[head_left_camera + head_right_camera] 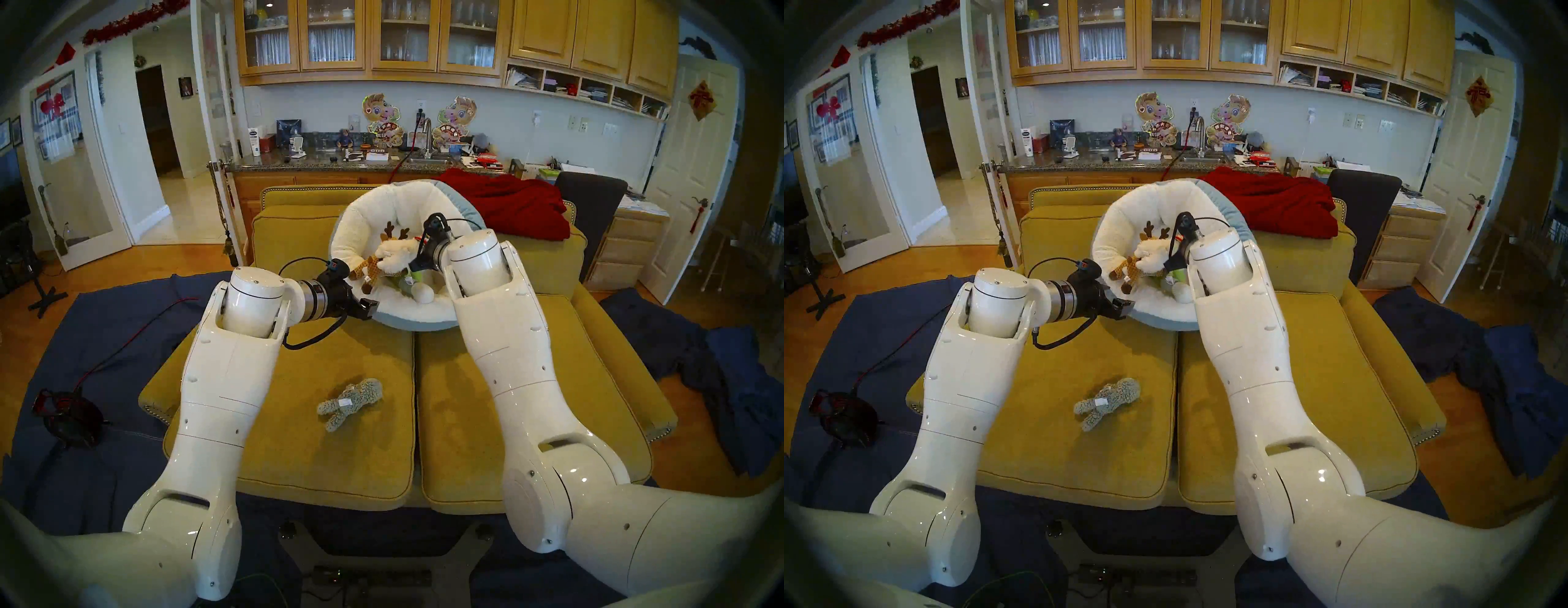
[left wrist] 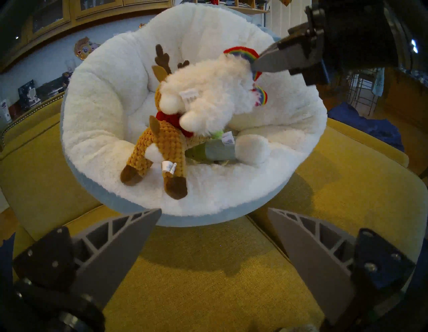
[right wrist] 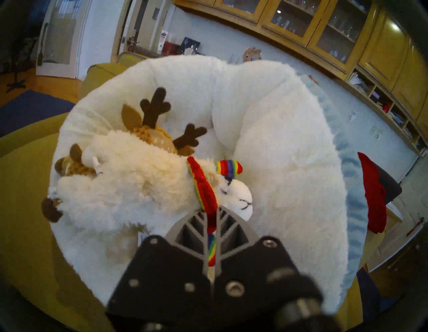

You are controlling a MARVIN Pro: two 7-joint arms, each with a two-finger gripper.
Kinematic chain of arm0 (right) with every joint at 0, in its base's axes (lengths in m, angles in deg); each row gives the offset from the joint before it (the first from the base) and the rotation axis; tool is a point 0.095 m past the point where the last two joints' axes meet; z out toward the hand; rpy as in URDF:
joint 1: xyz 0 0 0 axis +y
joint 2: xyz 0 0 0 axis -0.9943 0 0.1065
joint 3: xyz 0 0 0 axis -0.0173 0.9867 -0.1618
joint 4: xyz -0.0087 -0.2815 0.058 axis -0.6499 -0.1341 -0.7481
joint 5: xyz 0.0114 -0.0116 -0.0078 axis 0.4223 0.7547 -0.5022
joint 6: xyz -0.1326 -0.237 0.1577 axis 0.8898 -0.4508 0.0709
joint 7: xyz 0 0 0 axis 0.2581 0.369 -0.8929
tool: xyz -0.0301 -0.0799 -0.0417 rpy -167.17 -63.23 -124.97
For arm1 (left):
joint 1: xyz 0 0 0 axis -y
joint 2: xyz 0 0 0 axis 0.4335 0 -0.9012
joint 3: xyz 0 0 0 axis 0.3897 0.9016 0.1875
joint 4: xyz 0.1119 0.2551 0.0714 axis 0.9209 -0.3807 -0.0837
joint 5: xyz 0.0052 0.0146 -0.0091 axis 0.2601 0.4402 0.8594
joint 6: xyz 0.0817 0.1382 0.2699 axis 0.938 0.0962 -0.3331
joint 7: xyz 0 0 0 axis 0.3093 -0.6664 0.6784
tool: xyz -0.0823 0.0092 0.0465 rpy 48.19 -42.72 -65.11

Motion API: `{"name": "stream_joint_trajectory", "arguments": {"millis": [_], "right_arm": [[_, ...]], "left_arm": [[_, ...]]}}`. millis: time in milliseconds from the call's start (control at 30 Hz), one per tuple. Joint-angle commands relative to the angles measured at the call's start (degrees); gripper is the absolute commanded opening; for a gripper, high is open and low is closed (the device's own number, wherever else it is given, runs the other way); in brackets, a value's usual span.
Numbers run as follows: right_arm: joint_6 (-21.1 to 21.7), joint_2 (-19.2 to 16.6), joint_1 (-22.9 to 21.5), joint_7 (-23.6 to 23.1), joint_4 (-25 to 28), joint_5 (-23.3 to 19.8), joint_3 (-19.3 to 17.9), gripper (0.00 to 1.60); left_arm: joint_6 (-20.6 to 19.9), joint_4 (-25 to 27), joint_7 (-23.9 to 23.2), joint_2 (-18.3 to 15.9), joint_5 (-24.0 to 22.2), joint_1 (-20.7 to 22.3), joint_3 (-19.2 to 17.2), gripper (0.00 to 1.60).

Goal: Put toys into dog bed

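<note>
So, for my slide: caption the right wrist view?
Right gripper pinching the llama by its rainbow collar over the dog bed.

The bed is set on the sofa, with the llama laid over the reindeer in it, and the grey toy left before it.

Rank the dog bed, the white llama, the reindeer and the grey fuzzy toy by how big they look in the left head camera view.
1. Dog bed, clearly largest.
2. White llama and reindeer: similar, overlapping each other, so no firm order.
3. Grey fuzzy toy: looks about their size, but it lies nearer the camera, so its rank is unsure.
</note>
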Motion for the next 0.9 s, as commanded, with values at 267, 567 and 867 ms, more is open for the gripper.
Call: {"name": "stream_joint_trajectory", "arguments": {"millis": [267, 567, 867], "right_arm": [[-4.02, 5.28, -9.22, 6.55, -9.46, 0.99, -1.09, 0.0], [-6.5, 5.9, -12.01, 10.37, -14.91, 2.08, -1.47, 0.0], [-9.02, 6.3, -14.28, 13.75, -19.25, 2.54, -2.21, 0.0]], "left_arm": [[0.51, 3.08, 0.96, 0.65, -0.45, 0.88, -0.65, 1.6], [0.5, 3.33, 1.51, 0.79, -0.51, 0.61, -0.69, 1.6], [0.51, 3.58, 1.95, 0.9, -0.61, 0.41, -0.71, 1.6]]}}
